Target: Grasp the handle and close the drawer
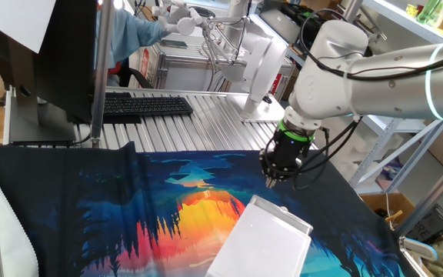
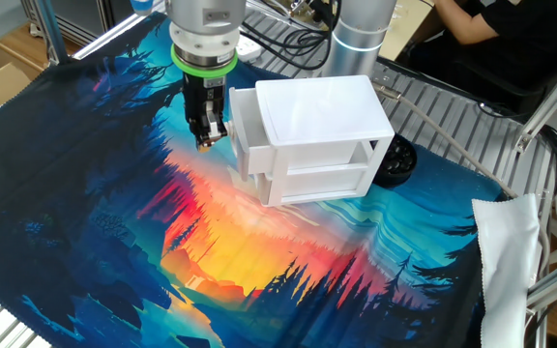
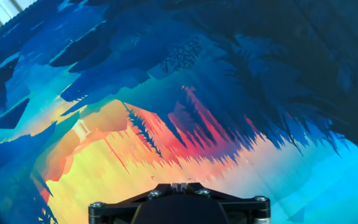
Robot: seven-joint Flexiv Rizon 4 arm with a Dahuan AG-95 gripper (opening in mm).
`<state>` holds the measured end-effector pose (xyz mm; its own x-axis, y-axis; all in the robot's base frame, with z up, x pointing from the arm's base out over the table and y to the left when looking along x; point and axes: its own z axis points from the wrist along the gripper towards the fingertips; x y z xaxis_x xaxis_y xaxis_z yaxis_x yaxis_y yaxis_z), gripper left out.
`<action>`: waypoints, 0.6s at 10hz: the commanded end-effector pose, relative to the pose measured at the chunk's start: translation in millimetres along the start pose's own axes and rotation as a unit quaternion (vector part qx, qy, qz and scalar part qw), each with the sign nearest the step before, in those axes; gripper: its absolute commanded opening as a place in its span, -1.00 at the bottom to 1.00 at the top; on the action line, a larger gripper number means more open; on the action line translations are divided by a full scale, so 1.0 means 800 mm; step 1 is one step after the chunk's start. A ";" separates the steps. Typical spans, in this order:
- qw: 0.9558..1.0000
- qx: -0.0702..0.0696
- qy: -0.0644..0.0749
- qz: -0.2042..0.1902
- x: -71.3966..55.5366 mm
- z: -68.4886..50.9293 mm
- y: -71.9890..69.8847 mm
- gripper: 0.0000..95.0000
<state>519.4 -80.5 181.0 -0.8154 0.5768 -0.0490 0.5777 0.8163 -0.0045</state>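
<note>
In the other fixed view the gripper (image 2: 204, 140) hangs left of centre, fingers seemingly together, holding nothing. Just right, the drawer (image 2: 249, 135) juts leftward from the white box (image 2: 322, 140), its front facing the gripper

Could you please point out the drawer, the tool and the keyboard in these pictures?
Drawer (image 2: 243, 135): the other fixed view, its flat front.
Tool (image 2: 206, 138): the other fixed view, the gripper's fingertips.
Keyboard (image 1: 146, 105): one fixed view, middle of the keys.
</note>
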 end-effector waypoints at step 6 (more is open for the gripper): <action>1.000 -0.002 -0.001 0.015 0.000 0.000 -0.001 -1.00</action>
<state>519.3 -82.0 181.0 -0.7979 0.6008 -0.0485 0.6013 0.7990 0.0043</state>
